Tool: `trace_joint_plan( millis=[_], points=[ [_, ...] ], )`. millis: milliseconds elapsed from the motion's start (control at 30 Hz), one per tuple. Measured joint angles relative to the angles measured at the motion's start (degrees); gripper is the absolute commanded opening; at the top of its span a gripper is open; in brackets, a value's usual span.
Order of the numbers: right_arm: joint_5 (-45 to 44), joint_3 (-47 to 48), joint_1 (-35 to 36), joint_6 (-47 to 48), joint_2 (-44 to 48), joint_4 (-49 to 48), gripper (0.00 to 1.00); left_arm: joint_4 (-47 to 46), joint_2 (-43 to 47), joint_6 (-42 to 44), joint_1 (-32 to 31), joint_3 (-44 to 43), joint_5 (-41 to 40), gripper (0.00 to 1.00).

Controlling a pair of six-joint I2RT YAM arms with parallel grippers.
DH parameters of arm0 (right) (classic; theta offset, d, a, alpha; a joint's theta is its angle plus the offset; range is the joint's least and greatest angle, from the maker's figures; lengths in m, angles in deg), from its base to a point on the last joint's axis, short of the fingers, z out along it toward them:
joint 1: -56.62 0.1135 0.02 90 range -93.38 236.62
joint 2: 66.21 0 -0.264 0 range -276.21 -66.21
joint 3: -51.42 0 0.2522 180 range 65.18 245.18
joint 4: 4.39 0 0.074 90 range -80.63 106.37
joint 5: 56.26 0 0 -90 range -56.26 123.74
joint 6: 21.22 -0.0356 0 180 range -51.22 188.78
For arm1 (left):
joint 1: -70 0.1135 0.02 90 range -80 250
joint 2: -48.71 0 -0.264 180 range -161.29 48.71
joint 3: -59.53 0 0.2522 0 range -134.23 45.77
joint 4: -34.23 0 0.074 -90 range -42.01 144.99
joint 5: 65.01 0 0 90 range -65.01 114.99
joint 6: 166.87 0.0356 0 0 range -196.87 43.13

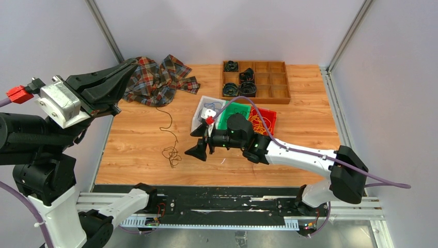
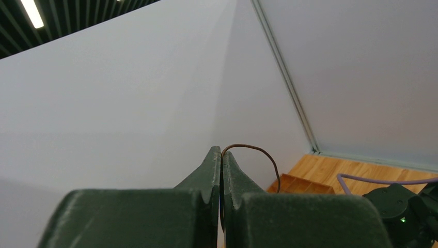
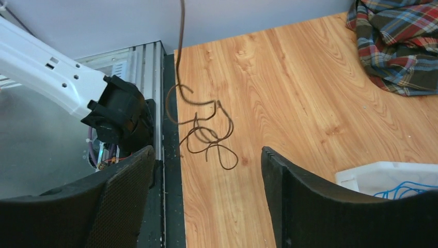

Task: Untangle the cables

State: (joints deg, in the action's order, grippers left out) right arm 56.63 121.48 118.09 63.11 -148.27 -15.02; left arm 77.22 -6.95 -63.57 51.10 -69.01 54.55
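A thin dark brown cable (image 1: pixel 172 135) hangs from my raised left gripper (image 1: pixel 133 64) down to a small tangled clump (image 1: pixel 172 154) on the wooden table. In the left wrist view the left gripper (image 2: pixel 221 155) is shut on the cable (image 2: pixel 258 151), which arcs out of the fingertips. My right gripper (image 1: pixel 199 142) is open and empty, well above the table just right of the clump. In the right wrist view the clump (image 3: pixel 206 135) lies ahead of the open right gripper (image 3: pixel 206 155), near the table's edge. More cables lie in bins: blue (image 3: pixel 408 188), yellow-orange (image 1: pixel 261 121).
A plaid cloth (image 1: pixel 155 80) lies at the back left. A wooden compartment tray (image 1: pixel 274 82) holds black coiled rolls. A white bin (image 1: pixel 200 109), a green bin (image 1: pixel 235 110) and a red bin (image 1: pixel 268 114) stand behind the right arm. The left arm's base (image 3: pixel 121 111) is by the table's edge.
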Motion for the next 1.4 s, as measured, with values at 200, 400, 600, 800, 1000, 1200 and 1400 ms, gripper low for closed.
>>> trace_joint_plan(
  millis=[200, 400, 600, 800, 1000, 1200, 1400],
  points=[
    [3.0, 0.6, 0.0, 0.1, 0.1, 0.3, 0.78, 0.0, 0.0, 0.0, 0.0, 0.0, 0.0, 0.01],
    [3.1, 4.2, 0.0, 0.1, -1.7, -0.1, 0.63, 0.0, 0.0, 0.0, 0.0, 0.0, 0.0, 0.0],
    [5.0, 6.2, 0.0, -0.3, -4.2, -0.4, 0.01, 0.1, 0.0, 0.4, 0.0, 0.0, -0.3, 0.01],
    [4.0, 6.1, 0.0, 0.5, -2.6, 1.2, 0.01, -0.1, 4.8, 1.9, 0.0, 9.5, -3.9, 0.21],
    [1.8, 6.1, 0.0, 2.6, 1.9, 4.3, 0.01, 2.2, 13.6, 1.4, 0.0, 29.7, -12.9, 0.52],
    [-0.2, 8.4, 0.0, 4.6, 3.1, 10.6, 0.01, 8.8, 16.8, 3.0, 0.0, 47.8, -19.5, 0.83],
    [-1.5, 11.0, 0.0, 5.9, 2.6, 18.4, 0.01, 21.2, 15.5, 13.2, 0.0, 50.2, -7.6, 0.84]
  ],
)
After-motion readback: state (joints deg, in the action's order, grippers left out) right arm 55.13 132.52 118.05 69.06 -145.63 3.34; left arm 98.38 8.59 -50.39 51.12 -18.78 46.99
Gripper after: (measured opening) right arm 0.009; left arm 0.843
